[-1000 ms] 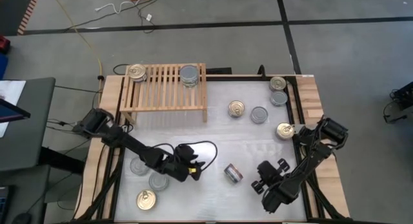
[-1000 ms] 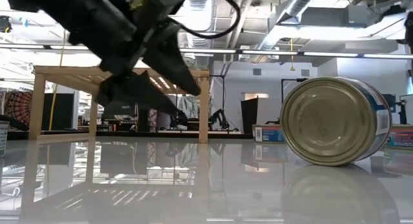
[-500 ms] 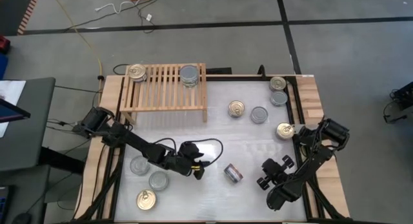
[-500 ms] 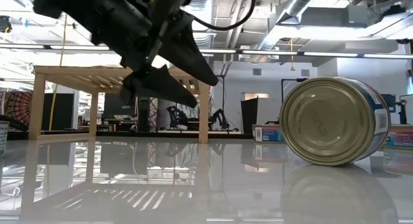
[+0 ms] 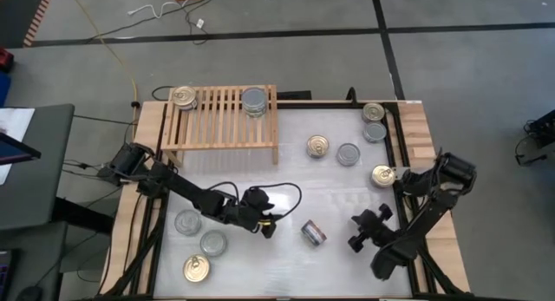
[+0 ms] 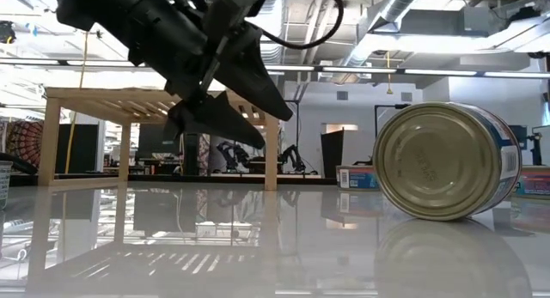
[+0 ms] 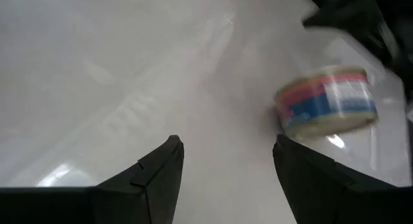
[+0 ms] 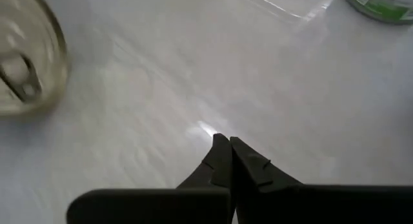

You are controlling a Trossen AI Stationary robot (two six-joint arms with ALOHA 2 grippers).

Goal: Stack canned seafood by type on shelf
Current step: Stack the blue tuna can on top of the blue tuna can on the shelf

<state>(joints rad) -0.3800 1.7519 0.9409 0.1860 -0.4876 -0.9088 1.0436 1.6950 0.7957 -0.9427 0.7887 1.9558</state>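
Since a moment ago, my left jaws have slid closer to the tipped-over can and are open, holding nothing. It lies on its side on the desk, just beside them, so I think I grab it next. My right jaws pulled back and are closed, empty. Farther off, the shelf has two cans on top.
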